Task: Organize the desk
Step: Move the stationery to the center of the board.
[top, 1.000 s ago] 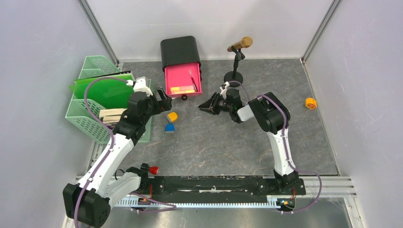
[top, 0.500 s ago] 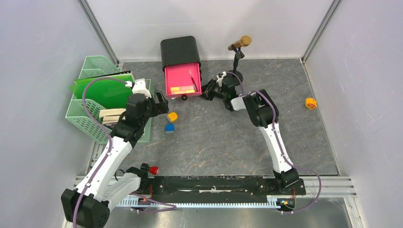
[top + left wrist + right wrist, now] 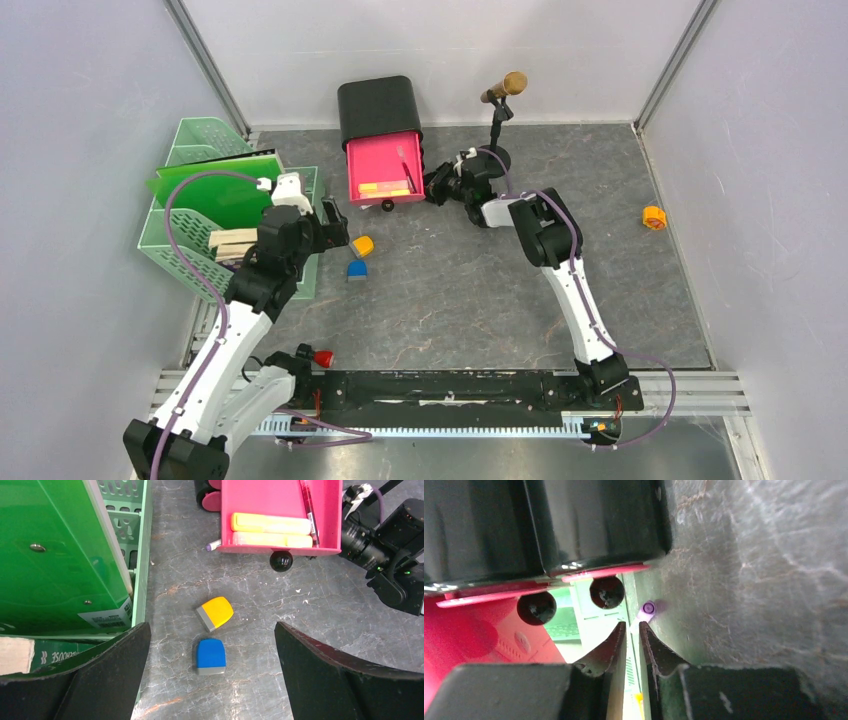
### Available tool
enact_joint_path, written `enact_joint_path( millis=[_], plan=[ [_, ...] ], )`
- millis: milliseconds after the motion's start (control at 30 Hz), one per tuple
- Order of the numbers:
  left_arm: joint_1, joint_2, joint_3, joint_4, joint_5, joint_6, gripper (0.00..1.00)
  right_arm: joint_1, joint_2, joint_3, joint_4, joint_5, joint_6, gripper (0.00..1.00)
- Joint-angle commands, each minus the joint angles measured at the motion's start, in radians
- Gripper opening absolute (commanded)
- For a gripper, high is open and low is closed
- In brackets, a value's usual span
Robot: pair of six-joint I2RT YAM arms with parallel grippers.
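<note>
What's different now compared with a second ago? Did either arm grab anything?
The right gripper swung from the middle of the desk back and left, up to the right side of the drawer, its jaws narrowing to a slit; it grabbed nothing. The left gripper shifted slightly left, still wide open over the yellow eraser and blue eraser. Drawer and erasers stayed put.

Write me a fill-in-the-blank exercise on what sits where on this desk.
1. The drawer standing open is ____ in colour.
2. The folder standing in the mint tray is ____.
3. On the desk, next to the blue eraser, lies a ____ eraser.
4. The left gripper hangs above them, its jaws ____.
Missing words: pink; green; yellow; open.
</note>
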Motion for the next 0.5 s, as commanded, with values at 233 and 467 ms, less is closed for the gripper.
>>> enact_joint_path(
  millis=[233, 467],
  plan=[
    [0.006, -0.047, -0.032, -0.052, -0.029, 0.055, 1.00, 0.111, 0.174, 0.242, -0.136, 0.266, 0.025, 0.18],
    [0.006, -0.065, -0.041, -0.074, -0.037, 0.068, 1.00, 0.127, 0.171, 0.185, -0.120, 0.242, 0.035, 0.18]
  ],
)
